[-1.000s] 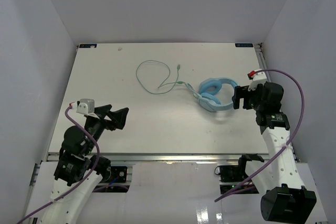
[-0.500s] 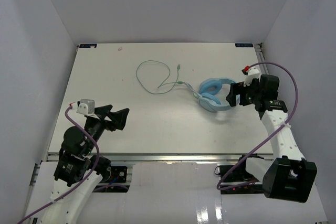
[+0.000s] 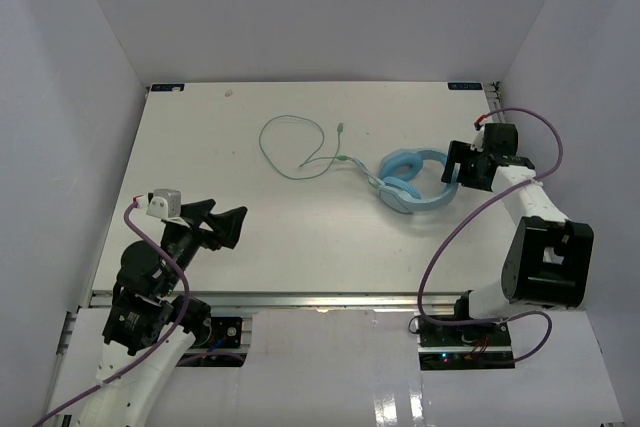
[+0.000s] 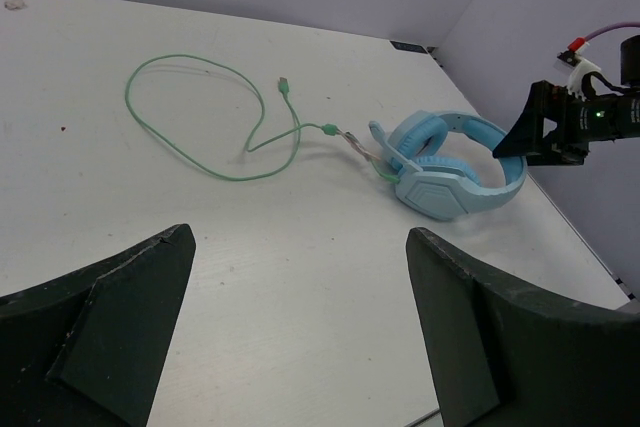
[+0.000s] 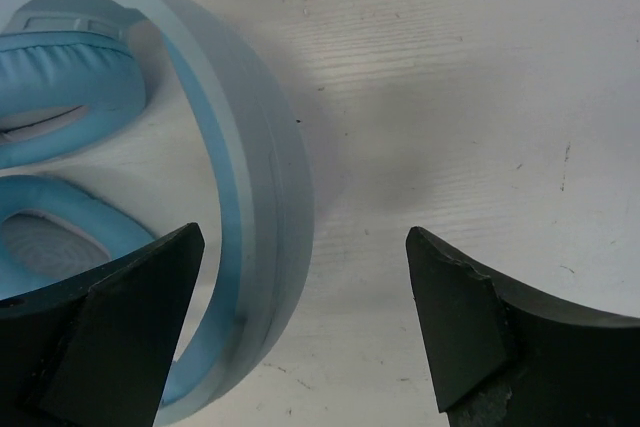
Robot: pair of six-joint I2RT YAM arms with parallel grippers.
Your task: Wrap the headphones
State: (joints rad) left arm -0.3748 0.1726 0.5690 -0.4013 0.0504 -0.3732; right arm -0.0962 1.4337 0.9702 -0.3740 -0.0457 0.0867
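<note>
The light blue headphones [image 3: 412,181] lie on the white table, right of centre, also in the left wrist view [image 4: 447,165] and close up in the right wrist view [image 5: 240,207]. Their thin pale green cable [image 3: 285,147] loops loosely to the left, plug end near the middle [image 3: 342,128]; it shows in the left wrist view [image 4: 190,117] too. My right gripper [image 3: 458,169] is open, low at the headband's right side, with the band between its jaws near the left finger [image 5: 120,317]. My left gripper [image 3: 232,224] is open and empty at the front left, far from the headphones.
The white table [image 3: 250,237] has walls on three sides, the right wall close behind my right arm. A thick purple robot cable [image 3: 540,147] arcs over the right arm. The table's front edge runs by the left arm's base [image 3: 150,297].
My right gripper has moved back and lowered toward the headband's right side, the arm swinging further from the front edge. The headphones, cable and left arm have not moved.
</note>
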